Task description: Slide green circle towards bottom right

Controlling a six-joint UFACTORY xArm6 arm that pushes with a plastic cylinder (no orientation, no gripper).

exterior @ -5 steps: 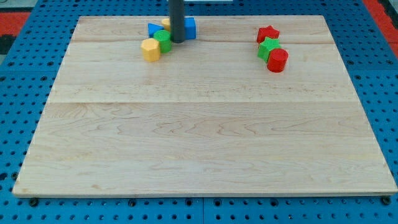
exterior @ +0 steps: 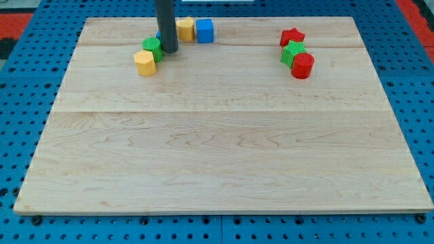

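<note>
The green circle (exterior: 152, 47) lies near the board's top left, touching the left side of my tip (exterior: 169, 49). A yellow hexagon (exterior: 144, 62) sits just below and left of it, touching it. A sliver of a blue block (exterior: 159, 34) shows behind the rod, mostly hidden. A yellow block (exterior: 184, 29) and a blue cube (exterior: 204, 30) stand side by side just right of the rod, near the top edge.
At the top right a red star (exterior: 292, 36), a green block (exterior: 293, 51) and a red block (exterior: 302, 66) form a tight line running down and right. The wooden board (exterior: 224, 149) lies on a blue pegboard.
My tip has moved to the left, pushing the green circle and the yellow hexagon left and slightly down. The yellow block and blue cube are now uncovered to its right.
</note>
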